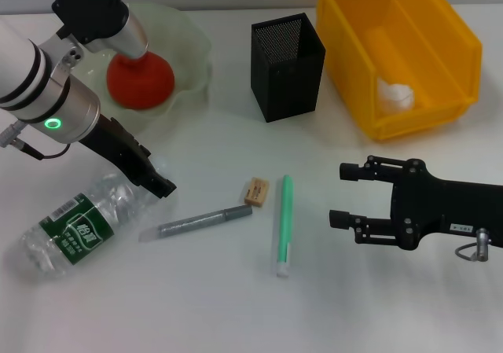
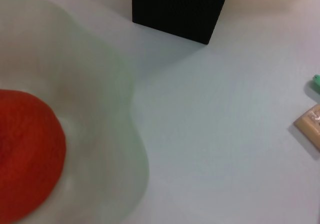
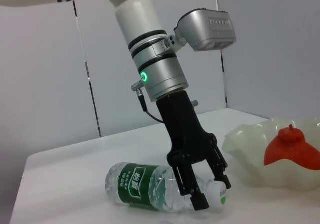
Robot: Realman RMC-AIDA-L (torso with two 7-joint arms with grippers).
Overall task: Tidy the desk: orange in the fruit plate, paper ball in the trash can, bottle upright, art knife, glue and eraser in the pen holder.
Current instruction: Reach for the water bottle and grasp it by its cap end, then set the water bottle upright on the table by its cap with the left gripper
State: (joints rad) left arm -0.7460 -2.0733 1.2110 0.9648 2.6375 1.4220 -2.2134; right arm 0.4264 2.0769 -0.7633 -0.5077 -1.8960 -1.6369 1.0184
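Bottle (image 1: pixel 75 227): small, clear plastic, green label, white cap; lying on its side on the white surface (image 1: pixel 196 306). Left gripper (image 3: pixel 212 194) down at its cap end, fingers (image 3: pixel 198 200) spread to either side of neck and cap; contact not clear.

Orange (image 1: pixel 140 80): red-orange, round, small knob on top; resting inside the fruit plate (image 1: pixel 192 46), a pale green translucent bowl with wavy rim.

Paper ball (image 1: pixel 394 93): white, crumpled; lying in the trash can (image 1: pixel 460 38), a bright yellow rectangular bin.

Pen holder (image 1: pixel 287 66): black mesh square cup, upright between plate and bin; contents not visible.

Art knife (image 1: pixel 206 222), grey metallic; eraser (image 1: pixel 256 192), tan block; glue (image 1: pixel 284 224), light green stick with whitish tip: all loose on the surface, near one another.

Right gripper (image 1: pixel 346 196): just beside the glue, fingers (image 1: pixel 357 170) wide apart, holding nothing.
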